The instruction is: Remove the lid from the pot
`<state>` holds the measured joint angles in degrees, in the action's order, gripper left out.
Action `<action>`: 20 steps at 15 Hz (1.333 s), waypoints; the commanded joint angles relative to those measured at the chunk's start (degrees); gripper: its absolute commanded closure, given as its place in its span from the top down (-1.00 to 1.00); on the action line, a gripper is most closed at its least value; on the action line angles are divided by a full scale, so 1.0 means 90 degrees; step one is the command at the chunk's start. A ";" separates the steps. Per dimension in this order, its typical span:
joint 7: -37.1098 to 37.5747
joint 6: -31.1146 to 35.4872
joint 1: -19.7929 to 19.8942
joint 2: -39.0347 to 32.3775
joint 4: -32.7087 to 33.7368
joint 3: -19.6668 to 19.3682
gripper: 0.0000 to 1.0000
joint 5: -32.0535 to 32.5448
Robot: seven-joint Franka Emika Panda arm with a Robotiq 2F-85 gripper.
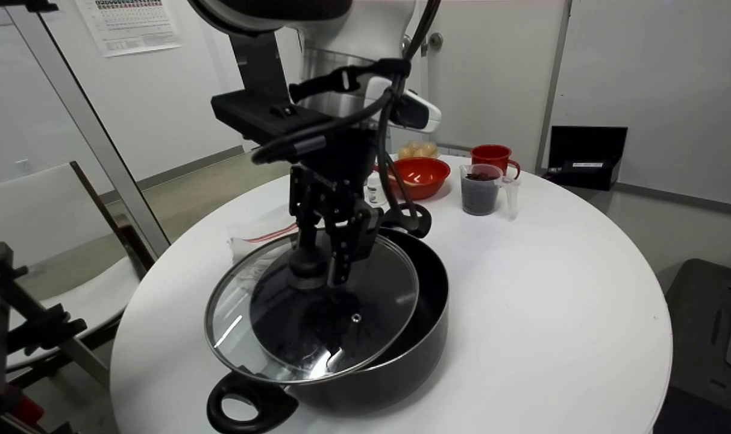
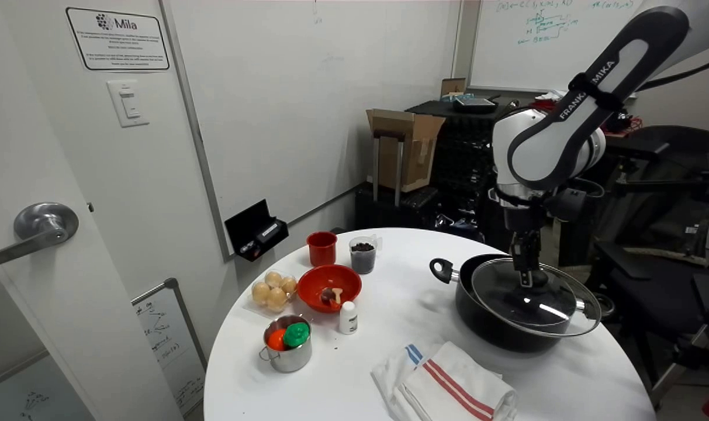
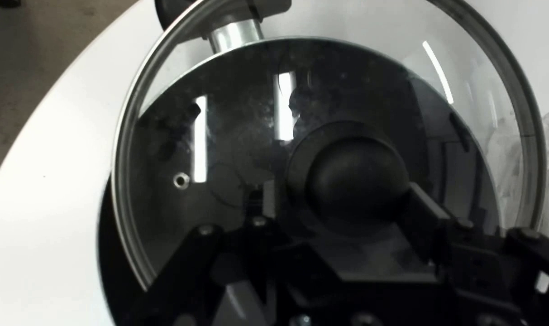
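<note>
White tabletop (image 1: 558, 313), black pot (image 1: 401, 383), glass lid (image 1: 320, 325) sitting off-centre.
In an exterior view the pot stands at lower centre of the frame; the lid lies over it, off toward the left, its edge jutting past the pot's wall, with a dark crescent of the inside showing on the right. Across the bottom of the wrist view the gripper (image 3: 342, 201) is unclenched, fingers spread to either side of the lid's dark knob (image 3: 355, 176); whether either touches it, I cannot tell.
</note>
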<state>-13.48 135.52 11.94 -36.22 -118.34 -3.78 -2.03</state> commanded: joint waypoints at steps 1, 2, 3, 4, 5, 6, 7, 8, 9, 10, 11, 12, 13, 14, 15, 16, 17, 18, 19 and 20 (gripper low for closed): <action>-0.0153 0.0136 0.0125 -0.0031 0.0085 0.0092 -0.26 -0.0040; -0.0132 0.0147 0.0113 0.0011 0.0080 0.0088 -0.43 -0.0033; -0.0135 0.0182 0.0119 0.0040 0.0067 0.0089 -0.52 -0.0037; -0.0147 0.0223 0.0131 0.0061 0.0032 0.0097 -0.52 -0.0045; -0.0147 0.0265 0.0133 0.0110 -0.0007 0.0098 -0.52 -0.0044; -0.0144 0.0305 0.0135 0.0146 -0.0045 0.0098 -0.52 -0.0042; -0.0148 0.0381 0.0134 0.0231 -0.0127 0.0103 -0.52 -0.0042; -0.0146 0.0444 0.0130 0.0283 -0.0181 0.0102 -0.52 -0.0033; -0.0161 0.0530 0.0128 0.0399 -0.0295 0.0115 -0.52 -0.0034; -0.0156 0.0619 0.0109 0.0535 -0.0429 0.0121 -0.52 -0.0021; -0.0151 0.0726 0.0078 0.0706 -0.0600 0.0123 -0.52 0.0009; -0.0155 0.0847 0.0054 0.0846 -0.0742 0.0125 -0.52 0.0039; -0.0143 0.0939 0.0018 0.1029 -0.0917 0.0125 -0.52 0.0074; -0.0153 0.1009 -0.0003 0.1186 -0.1055 0.0134 -0.52 0.0097; -0.0148 0.1069 -0.0045 0.1361 -0.1197 0.0132 -0.52 0.0136; -0.0164 0.1097 -0.0075 0.1513 -0.1307 0.0141 -0.52 0.0156; -0.0149 0.1071 -0.0143 0.1654 -0.1376 0.0132 -0.52 0.0218; -0.0128 0.1002 -0.0221 0.1766 -0.1395 0.0125 -0.52 0.0294; -0.0102 0.0899 -0.0319 0.1843 -0.1360 0.0127 -0.52 0.0402; -0.0090 0.0830 -0.0409 0.1913 -0.1329 0.0141 -0.52 0.0507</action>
<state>-13.98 144.13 10.30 -23.58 -128.47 -2.51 -0.09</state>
